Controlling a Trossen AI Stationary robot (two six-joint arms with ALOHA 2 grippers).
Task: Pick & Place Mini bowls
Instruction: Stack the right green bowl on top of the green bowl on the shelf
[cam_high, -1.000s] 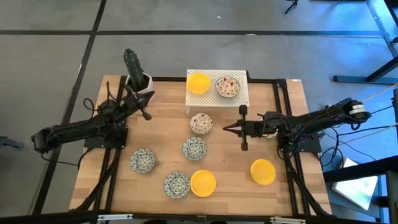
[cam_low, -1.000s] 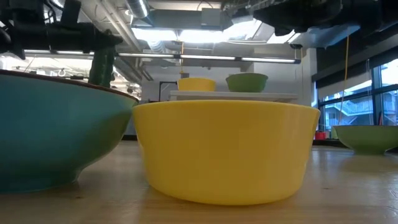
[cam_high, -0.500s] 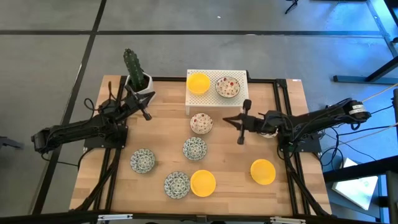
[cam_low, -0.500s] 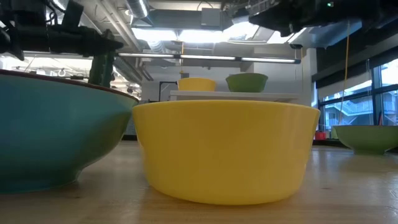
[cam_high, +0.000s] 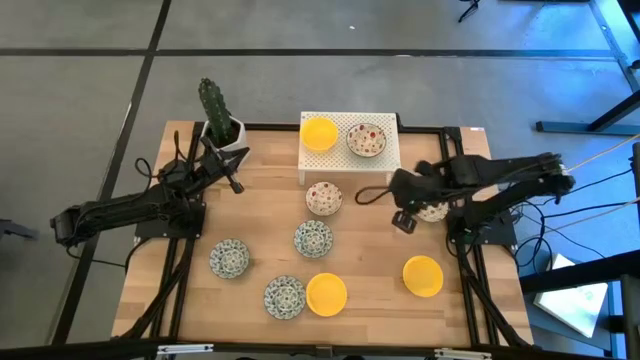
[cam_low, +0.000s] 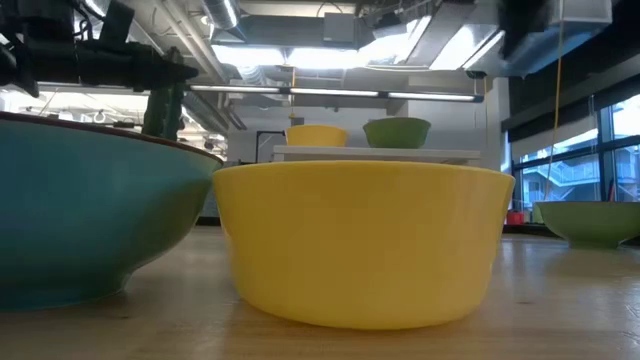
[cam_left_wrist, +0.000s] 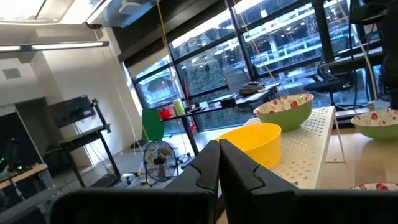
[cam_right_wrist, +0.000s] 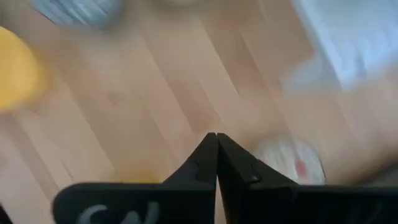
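Observation:
Two mini bowls, one yellow (cam_high: 319, 133) and one red-floral (cam_high: 366, 139), sit on a white perforated stand (cam_high: 385, 160). On the table rest a cream floral bowl (cam_high: 323, 198), three blue-green patterned bowls (cam_high: 313, 238) (cam_high: 229, 259) (cam_high: 285, 297) and two yellow ones (cam_high: 326, 294) (cam_high: 423, 276). My right gripper (cam_high: 400, 199) hangs shut above bare wood, right of the cream floral bowl, pointing steeply down; its wrist view (cam_right_wrist: 216, 138) is blurred. My left gripper (cam_high: 236, 186) is shut and about level near the far left, facing the stand (cam_left_wrist: 219, 146).
A cactus in a white pot (cam_high: 222, 130) stands at the far left corner, beside my left arm. A pale bowl-like shape (cam_high: 432, 211) shows partly under my right arm. Bare wood lies between the stand and the right yellow bowl.
My right gripper has tipped from about level, pointing toward the table's left, to pointing steeply down, rolling as it went; the arm has folded upward. It stays shut. No bowl has moved.

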